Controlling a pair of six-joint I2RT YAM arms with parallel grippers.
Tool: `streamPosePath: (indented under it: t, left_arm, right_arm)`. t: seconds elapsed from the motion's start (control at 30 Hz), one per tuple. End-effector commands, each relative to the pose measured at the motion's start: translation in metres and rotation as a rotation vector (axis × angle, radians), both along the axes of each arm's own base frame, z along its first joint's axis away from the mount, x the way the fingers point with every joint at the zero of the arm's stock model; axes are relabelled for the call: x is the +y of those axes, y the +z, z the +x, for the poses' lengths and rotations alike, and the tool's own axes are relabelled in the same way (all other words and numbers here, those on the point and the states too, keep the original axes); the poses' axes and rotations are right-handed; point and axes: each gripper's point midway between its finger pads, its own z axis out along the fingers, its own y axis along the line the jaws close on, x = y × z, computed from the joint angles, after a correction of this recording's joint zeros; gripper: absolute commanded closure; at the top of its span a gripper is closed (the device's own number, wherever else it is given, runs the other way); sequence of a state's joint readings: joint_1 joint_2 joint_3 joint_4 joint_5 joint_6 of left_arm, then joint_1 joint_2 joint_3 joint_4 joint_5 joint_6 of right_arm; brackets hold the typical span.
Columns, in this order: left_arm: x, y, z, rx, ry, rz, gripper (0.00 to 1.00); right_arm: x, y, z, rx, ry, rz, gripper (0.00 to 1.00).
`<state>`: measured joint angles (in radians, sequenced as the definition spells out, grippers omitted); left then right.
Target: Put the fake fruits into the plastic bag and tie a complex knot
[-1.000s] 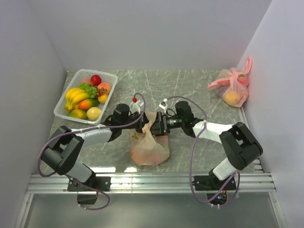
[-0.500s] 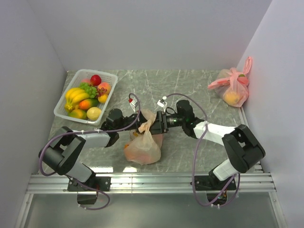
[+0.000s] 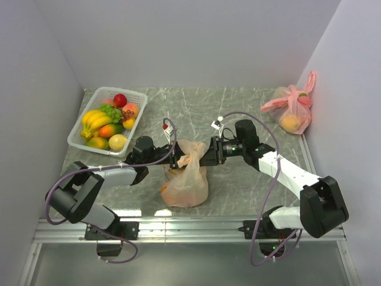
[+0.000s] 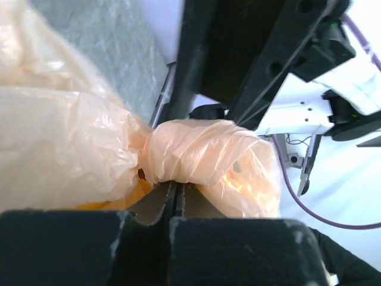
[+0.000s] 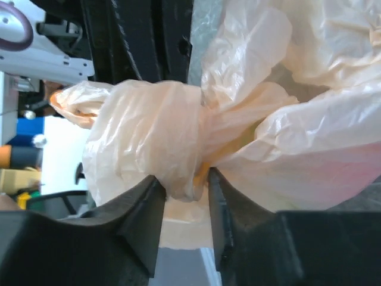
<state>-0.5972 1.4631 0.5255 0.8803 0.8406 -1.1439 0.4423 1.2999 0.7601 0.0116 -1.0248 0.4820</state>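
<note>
Landmark: the white basket (image 3: 77,140) is taken as the reference, and fake fruits (image 3: 108,122) are heaped inside it.
Plastic bag: the plastic bag (image 3: 186,183) is seen to the right of the basket and nearer the arm bases. Its body is slumped on the table (image 3: 238,107), and orange shapes are made out through the film.
Knot: the knot (image 5: 156,134) is formed at the bag's neck, to the right of the basket, between the two grippers.
Left gripper: the left gripper (image 3: 173,159) is clenched tight on the bag's film, on the side of the knot that faces the basket.
Right gripper: the right gripper (image 3: 207,157) is closed around the knot from the side away from the basket, with both fingers (image 5: 141,208) pressed against the wrapped film.
Step in hand: the knot is judged to be cinched by opposed pulls.
Done well: the pull is best kept level and in one line, with one end drawn toward the basket and the other away from it. It should be eased on slowly so that the thin film is not torn. The bag's body should be left resting so that the fruit's weight is not hung on the knot.
Changed from a second ago: the right jaws, then spread wide, are now brought onto the knot. The right gripper is found farther from the basket, and its arm is stretched out more. The left gripper is still shut but raised higher, and the basket is not moved.
</note>
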Motion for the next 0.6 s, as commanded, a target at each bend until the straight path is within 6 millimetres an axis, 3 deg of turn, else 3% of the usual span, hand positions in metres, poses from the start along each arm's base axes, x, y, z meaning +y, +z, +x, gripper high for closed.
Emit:
streamPosePath:
  t: [0.0, 0.13, 0.2, 0.33, 0.4, 0.43, 0.5, 0.53, 0.57]
  left_arm:
    - [-0.002, -0.013, -0.003, -0.022, -0.019, 0.077, 1.0]
    - [-0.003, -0.028, 0.005, -0.01, 0.005, 0.124, 1.0]
    - [-0.007, -0.02, 0.01, -0.014, 0.015, 0.082, 1.0]
    - [-0.017, 0.004, 0.015, -0.028, -0.002, -0.043, 1.0]
    - [-0.019, 0.016, 0.015, -0.03, -0.017, -0.093, 1.0]
    - [-0.02, 0.018, 0.015, -0.029, -0.022, -0.103, 1.0]
    - [-0.019, 0.021, 0.012, -0.026, -0.034, -0.11, 1.0]
    - [-0.019, 0.021, 0.011, -0.027, -0.037, -0.107, 1.0]
    - [-0.017, 0.021, 0.009, -0.03, -0.038, -0.106, 1.0]
  right_arm:
    - [0.01, 0.012, 0.004, -0.064, 0.002, 0.023, 0.72]
    - [0.025, 0.023, -0.003, -0.08, 0.036, 0.057, 0.88]
    - [0.033, 0.025, -0.012, -0.107, 0.064, 0.057, 0.89]
    - [0.038, 0.007, -0.027, -0.129, 0.116, -0.023, 0.85]
    - [0.034, -0.004, -0.028, -0.132, 0.134, -0.069, 0.77]
    - [0.027, -0.013, -0.03, -0.108, 0.127, -0.121, 0.64]
    - [0.019, -0.011, -0.027, -0.159, 0.124, -0.14, 0.54]
    - [0.009, -0.01, -0.02, -0.151, 0.092, -0.153, 0.43]
    - [0.005, -0.002, -0.018, -0.172, 0.074, -0.147, 0.38]
